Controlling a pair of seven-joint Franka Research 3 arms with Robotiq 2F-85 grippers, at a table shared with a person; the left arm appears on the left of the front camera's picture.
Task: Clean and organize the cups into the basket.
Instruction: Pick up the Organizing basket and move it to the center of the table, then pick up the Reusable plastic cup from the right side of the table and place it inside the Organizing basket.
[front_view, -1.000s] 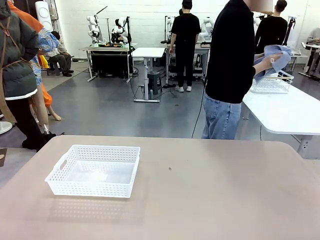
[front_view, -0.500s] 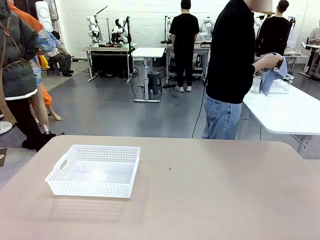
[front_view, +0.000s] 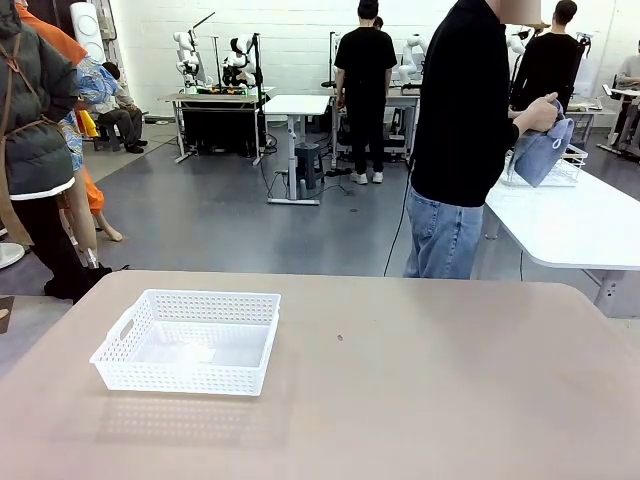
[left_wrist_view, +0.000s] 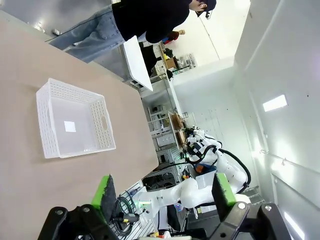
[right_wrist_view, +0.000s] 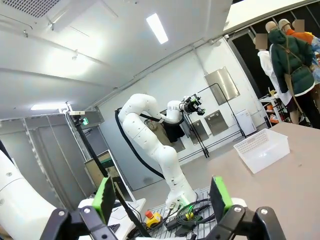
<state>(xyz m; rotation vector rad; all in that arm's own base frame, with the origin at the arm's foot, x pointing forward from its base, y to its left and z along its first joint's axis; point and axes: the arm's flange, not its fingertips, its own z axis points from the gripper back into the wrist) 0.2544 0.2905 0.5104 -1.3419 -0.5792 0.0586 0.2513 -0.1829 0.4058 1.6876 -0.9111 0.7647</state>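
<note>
**Basket** (front_view: 182, 377): white lattice plastic, lying flat on the bench (front_view: 430, 400) and holding nothing. We give all places below relative to it.

**Left hand** (left_wrist_view: 162, 192): fingers spread wide with nothing between them. It is well apart from the basket and looks toward it.

**Right hand** (right_wrist_view: 162, 196): also spread wide and empty, and well apart from the basket.

**Person** (front_view: 460, 140): stands beyond the basket and to its right, at the bench's far edge, turned toward a white side table (front_view: 570, 225) farther right. The person's hand (front_view: 541, 113) grips a blue cloth (front_view: 543, 152) above a wire rack (front_view: 560, 172).

**Cups:** none lies in the basket.

**Risks, as we judge them:**
- A freshly wiped cup may be slick, and a tall tapered one could slide out of the pads if it is pinched near its narrow end.
- The basket looks light, so a cup knocked against its wall could push it along the bench.
- Both hands start far from the basket, so a long carry leaves more time for a loose grip to fail.
- A cup set upright in so shallow a basket could topple.
- The wire rack could be mistaken for the basket.

**Hidden or unclear:**
- We cannot tell whether the cloth wraps a cup.
- The rack's contents are too small to read.
- The person's other hand is behind the cloth.
- The picture's bottom edge cuts off the bench on the near side of the basket.
</note>
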